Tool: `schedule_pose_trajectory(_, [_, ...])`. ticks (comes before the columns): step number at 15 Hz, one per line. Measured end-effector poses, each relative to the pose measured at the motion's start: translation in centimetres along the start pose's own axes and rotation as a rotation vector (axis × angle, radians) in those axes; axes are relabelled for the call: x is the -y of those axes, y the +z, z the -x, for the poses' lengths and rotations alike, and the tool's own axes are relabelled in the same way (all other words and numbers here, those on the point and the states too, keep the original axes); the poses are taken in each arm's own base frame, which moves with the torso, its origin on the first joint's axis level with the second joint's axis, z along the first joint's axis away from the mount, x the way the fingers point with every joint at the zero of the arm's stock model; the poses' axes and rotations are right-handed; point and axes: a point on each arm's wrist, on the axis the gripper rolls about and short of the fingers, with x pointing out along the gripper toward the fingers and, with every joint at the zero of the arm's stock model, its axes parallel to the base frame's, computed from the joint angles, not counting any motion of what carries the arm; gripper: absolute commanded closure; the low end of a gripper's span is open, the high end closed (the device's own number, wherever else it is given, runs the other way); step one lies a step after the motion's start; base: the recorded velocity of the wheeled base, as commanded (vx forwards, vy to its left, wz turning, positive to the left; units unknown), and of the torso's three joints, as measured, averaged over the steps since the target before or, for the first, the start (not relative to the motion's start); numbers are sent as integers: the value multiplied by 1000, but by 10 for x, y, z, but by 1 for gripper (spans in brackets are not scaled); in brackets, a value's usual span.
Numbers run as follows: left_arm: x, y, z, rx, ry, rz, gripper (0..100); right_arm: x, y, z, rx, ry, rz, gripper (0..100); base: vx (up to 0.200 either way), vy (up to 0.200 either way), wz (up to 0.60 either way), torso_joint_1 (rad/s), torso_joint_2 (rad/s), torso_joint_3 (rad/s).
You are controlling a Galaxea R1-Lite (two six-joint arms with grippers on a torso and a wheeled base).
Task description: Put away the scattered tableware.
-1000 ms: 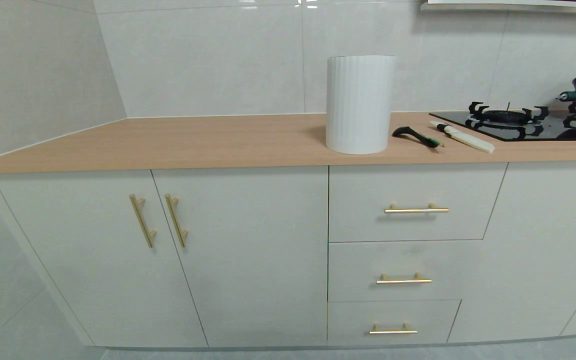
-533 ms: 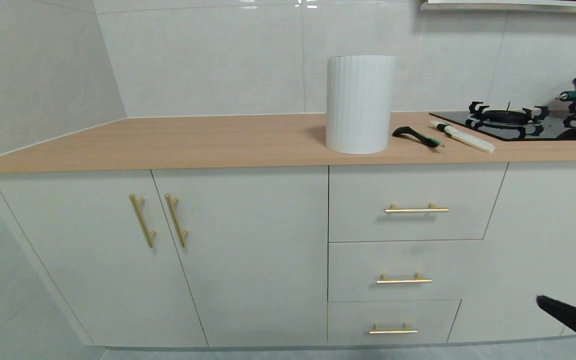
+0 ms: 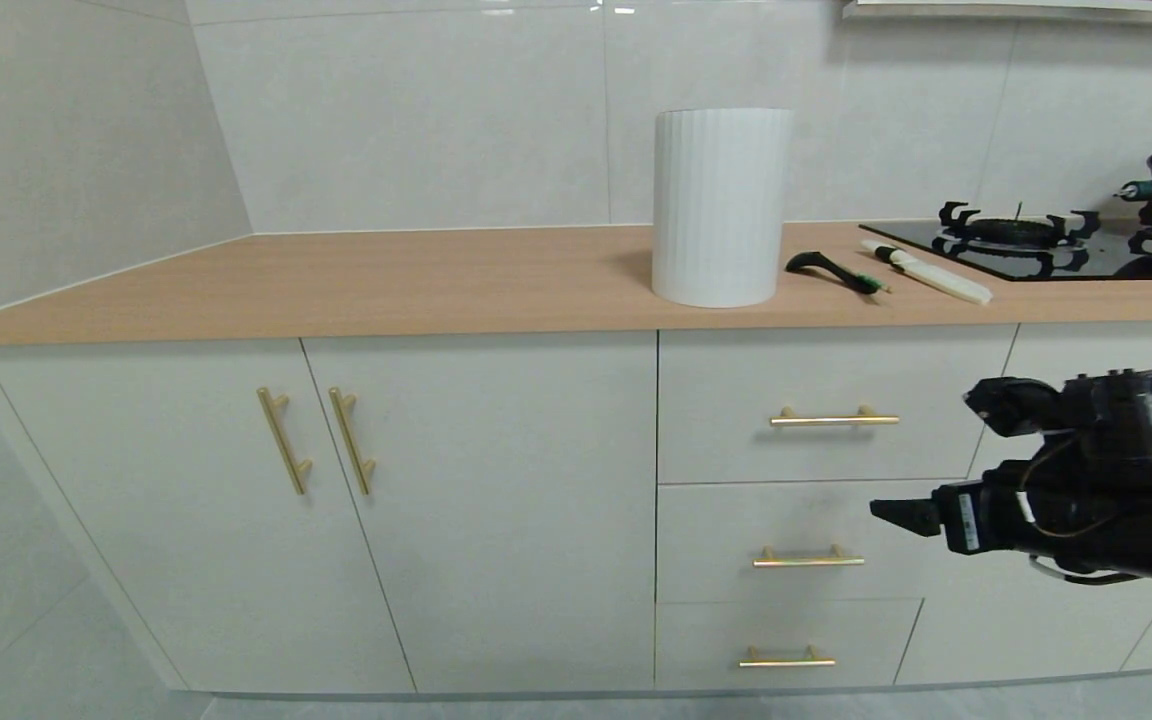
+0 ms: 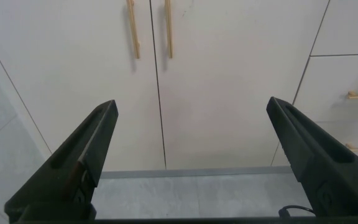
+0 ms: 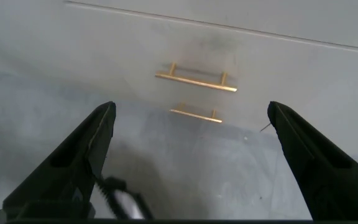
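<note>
I read the bench as wood-grain, matt. wall tiles: glossy, smooth. cabinet fronts: pale, matt, smooth. drawer handles: gold-tone metal, satin sheen. ribbed white canister: matt; ceramic or plastic, can't tell. hob: glossy black glass. My right end effector & left end effector: matt black, plastic-looking.

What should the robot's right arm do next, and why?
Probably move the right tool to the middle drawer's handle: it hangs open before the drawers.
</note>
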Motion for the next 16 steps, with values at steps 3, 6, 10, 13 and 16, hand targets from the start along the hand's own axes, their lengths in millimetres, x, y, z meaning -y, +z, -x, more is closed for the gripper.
schedule_pose_trajectory(3, [0, 0, 0, 0, 0, 0, 0, 3, -13, -49, -8, -14, 5, 0, 0, 0, 0, 0, 0, 0])
schedule_pose_trajectory(6, [0, 0, 0, 0, 0, 0, 0, 7, -33, -89, -10, -20, 6, 0, 0, 0, 0, 0, 0, 0])
schedule_pose_trajectory(10, [0, 0, 0, 0, 0, 0, 0, 13, -61, -129, -1, -62, 3, 0, 0, 0, 0, 0, 0, 0])
schedule_pose_trajectory(13, [0, 0, 0, 0, 0, 0, 0, 17, -74, -150, -35, -89, -10, 0, 0, 0, 0, 0, 0, 0])
schedule_pose_trajectory(16, [0, 0, 0, 0, 0, 0, 0, 20, -80, -167, -39, -144, -53, 0, 0, 0, 0, 0, 0, 0])
